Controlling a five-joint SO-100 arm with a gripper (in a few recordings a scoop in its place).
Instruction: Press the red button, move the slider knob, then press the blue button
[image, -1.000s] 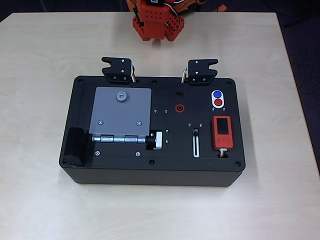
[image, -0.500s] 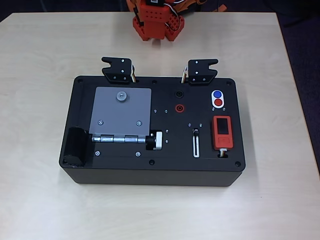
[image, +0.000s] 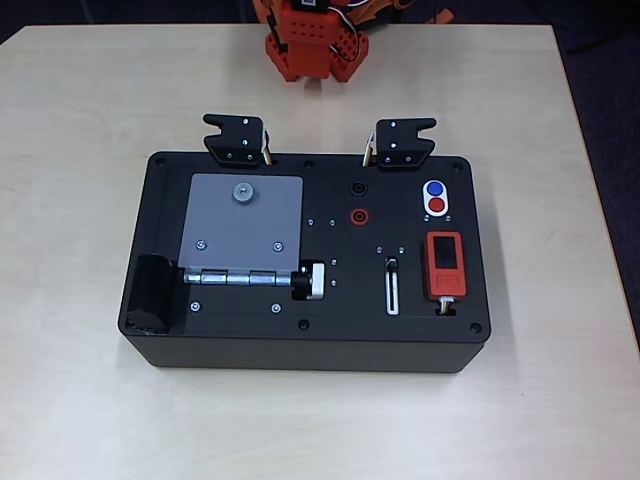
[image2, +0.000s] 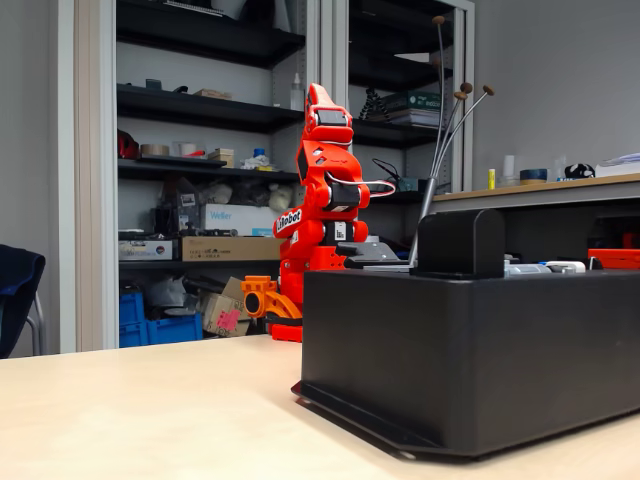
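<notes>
Red button (image: 437, 206), blue button (image: 434, 188), black box (image: 240, 345).

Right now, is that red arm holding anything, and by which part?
Nothing seems held: the arm stands folded upright behind the black box, away from its buttons; its tool's state cannot be told.

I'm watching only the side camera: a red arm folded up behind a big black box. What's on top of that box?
Observer: In the overhead view, a red button and a blue button share one white oval near the right side of the box.
Operator: Which one is nearer the arm?
Observer: The blue one. The red sits just below it in that picture, farther from the arm's base.
Operator: Anything that slides?
Observer: Yes, a narrow white-rimmed slot lies just left of a red-orange block. The slider knob appears to sit at the slot's upper end.
</notes>
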